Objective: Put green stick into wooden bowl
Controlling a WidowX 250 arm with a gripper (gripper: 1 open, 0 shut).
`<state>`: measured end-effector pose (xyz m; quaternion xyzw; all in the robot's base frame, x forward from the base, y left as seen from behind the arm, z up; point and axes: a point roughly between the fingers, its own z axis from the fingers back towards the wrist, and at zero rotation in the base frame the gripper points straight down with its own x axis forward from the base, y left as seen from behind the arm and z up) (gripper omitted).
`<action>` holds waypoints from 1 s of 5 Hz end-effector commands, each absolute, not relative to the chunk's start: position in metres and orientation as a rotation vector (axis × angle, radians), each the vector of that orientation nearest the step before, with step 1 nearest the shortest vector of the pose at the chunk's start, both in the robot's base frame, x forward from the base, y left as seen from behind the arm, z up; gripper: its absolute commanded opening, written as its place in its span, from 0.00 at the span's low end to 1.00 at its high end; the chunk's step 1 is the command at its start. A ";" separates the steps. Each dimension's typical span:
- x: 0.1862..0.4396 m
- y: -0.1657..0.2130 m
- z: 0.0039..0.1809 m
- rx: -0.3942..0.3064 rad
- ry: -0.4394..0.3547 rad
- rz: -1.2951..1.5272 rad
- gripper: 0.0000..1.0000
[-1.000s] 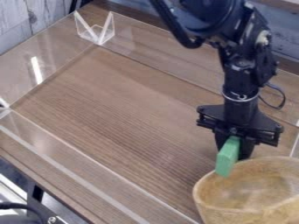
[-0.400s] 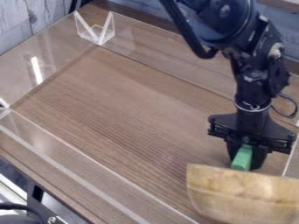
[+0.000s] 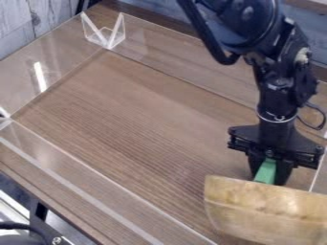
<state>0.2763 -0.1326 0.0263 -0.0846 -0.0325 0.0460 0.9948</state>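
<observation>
In the camera view my gripper (image 3: 271,165) hangs from the black arm at the right side of the table, shut on the green stick (image 3: 266,172). The stick points downward, its lower end just behind and above the far rim of the wooden bowl (image 3: 262,211). The bowl is light tan and sits at the bottom right, partly cut off by the frame edge. The gripper's fingers hide the stick's upper end.
The wood-grain tabletop (image 3: 141,115) is enclosed by low clear plastic walls (image 3: 52,158). A clear stand (image 3: 102,31) sits at the far left corner. The black arm (image 3: 243,29) reaches in from the top right.
Over the last second the gripper carried the green stick right and slightly down, toward the bowl's far rim; the bowl appears lower and more tilted. The gripper barely moved while the bowl tilted slightly further in the last half second.
</observation>
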 end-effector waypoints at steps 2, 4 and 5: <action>0.283 -0.135 0.035 -0.184 -0.089 0.091 0.00; 0.286 -0.137 0.030 -0.184 -0.083 0.093 0.00; 0.288 -0.138 0.027 -0.184 -0.082 0.095 0.00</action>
